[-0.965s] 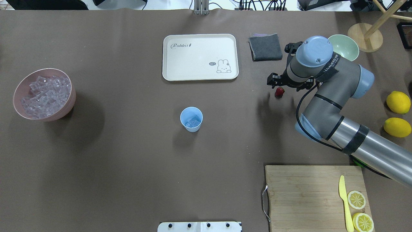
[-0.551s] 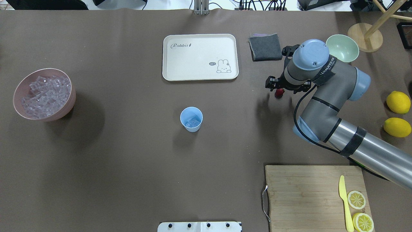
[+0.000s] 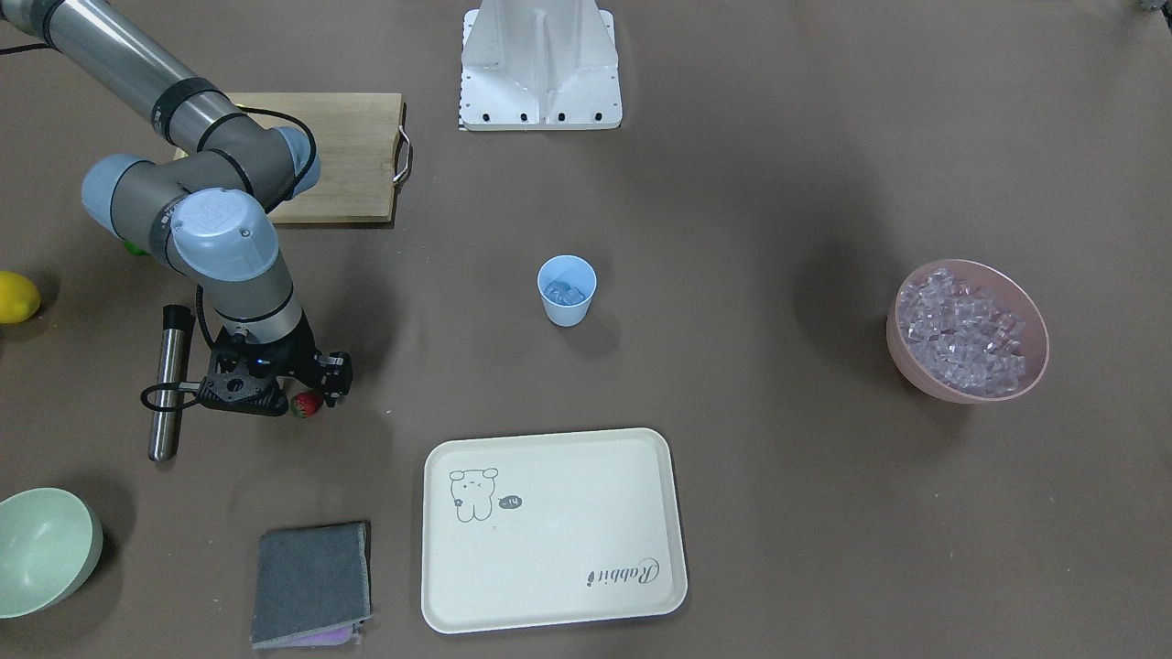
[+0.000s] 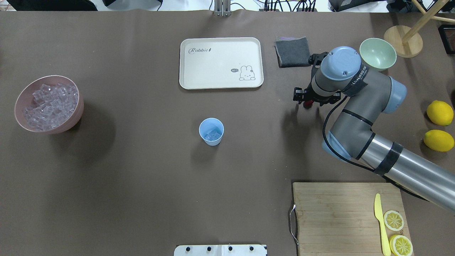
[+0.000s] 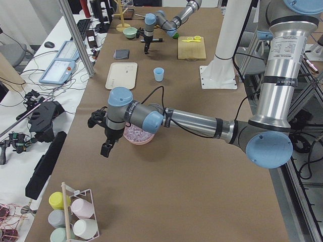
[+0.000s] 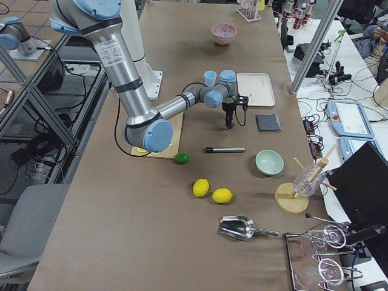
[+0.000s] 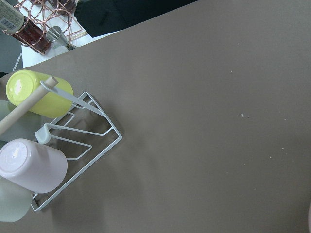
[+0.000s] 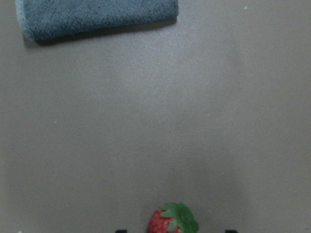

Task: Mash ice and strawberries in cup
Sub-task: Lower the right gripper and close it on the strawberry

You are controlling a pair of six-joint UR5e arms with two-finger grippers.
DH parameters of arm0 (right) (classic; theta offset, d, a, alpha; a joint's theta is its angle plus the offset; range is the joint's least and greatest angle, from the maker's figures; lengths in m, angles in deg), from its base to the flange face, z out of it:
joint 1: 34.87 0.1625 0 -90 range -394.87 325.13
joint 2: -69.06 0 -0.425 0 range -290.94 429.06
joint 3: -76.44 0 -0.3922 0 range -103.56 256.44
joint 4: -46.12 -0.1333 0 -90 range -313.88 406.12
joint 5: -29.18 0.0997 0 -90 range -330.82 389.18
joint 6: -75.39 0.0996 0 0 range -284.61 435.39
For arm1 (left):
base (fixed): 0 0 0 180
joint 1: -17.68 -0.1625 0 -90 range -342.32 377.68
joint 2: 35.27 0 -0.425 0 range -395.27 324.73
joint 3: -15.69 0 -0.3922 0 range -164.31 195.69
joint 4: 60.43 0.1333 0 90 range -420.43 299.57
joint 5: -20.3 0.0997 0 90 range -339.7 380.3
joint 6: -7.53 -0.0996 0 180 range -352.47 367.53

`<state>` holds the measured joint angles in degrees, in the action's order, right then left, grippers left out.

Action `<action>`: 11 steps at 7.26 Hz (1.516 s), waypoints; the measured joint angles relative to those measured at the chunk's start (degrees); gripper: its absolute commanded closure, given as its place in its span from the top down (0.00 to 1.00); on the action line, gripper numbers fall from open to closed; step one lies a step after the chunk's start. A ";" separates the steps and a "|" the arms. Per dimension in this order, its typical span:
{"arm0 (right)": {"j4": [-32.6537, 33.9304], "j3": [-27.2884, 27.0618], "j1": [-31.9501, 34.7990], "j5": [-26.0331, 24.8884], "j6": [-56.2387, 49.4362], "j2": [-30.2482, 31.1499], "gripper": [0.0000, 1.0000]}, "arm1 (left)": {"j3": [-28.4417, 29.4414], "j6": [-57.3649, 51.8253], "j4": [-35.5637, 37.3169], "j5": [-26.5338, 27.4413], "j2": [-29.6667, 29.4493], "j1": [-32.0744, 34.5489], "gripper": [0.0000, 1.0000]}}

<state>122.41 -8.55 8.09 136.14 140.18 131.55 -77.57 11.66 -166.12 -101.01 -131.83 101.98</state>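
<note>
The small red strawberry (image 8: pixel 173 221) with its green cap lies on the brown table, right of centre in the overhead view. My right gripper (image 4: pixel 308 100) hangs directly over it and is open; its dark fingertips just show at the wrist view's bottom edge, one on each side of the berry, apart from it. The pale blue cup (image 4: pixel 211 131) stands mid-table with a few ice cubes in it. More ice (image 4: pixel 49 103) is heaped in a pink bowl (image 4: pixel 79 113) at the far left. My left gripper (image 5: pixel 106 149) hovers near that bowl; I cannot tell if it is open or shut.
A metal rod (image 3: pixel 168 383) lies beside the right wrist. Beyond it are a grey cloth (image 4: pixel 292 52), a mint-green bowl (image 4: pixel 378 54) and a cream tray (image 4: pixel 221 63). Two lemons (image 4: pixel 439 126) and a cutting board (image 4: pixel 348 217) with a yellow knife sit near the robot's right.
My right wrist has shifted left and sunk over the strawberry, which now shows only partly under the gripper in the overhead view. The cup and bowl have not moved.
</note>
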 measured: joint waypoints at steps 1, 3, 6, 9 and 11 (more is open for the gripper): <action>0.00 0.00 0.23 0.00 -0.04 0.03 0.74 | 0.00 0.00 -0.94 -0.21 0.62 -0.05 0.98; 0.00 0.01 0.39 0.00 -0.07 0.01 0.67 | 0.00 0.00 -1.54 -0.39 0.98 -0.09 0.98; 0.00 0.07 0.25 -0.15 -0.02 -0.08 0.50 | 0.00 0.02 -1.62 -0.22 1.01 -0.12 0.98; 0.00 0.08 -0.05 -0.17 -0.07 -0.08 0.00 | 0.00 0.06 -1.62 0.00 0.95 -0.10 0.98; 0.00 -0.13 0.32 -0.19 0.01 -0.23 0.00 | 0.00 0.15 -1.63 0.00 0.86 -0.10 0.98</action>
<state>122.41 -8.67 8.41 135.95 140.19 131.31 -77.56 11.81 -167.74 -101.01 -130.97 101.87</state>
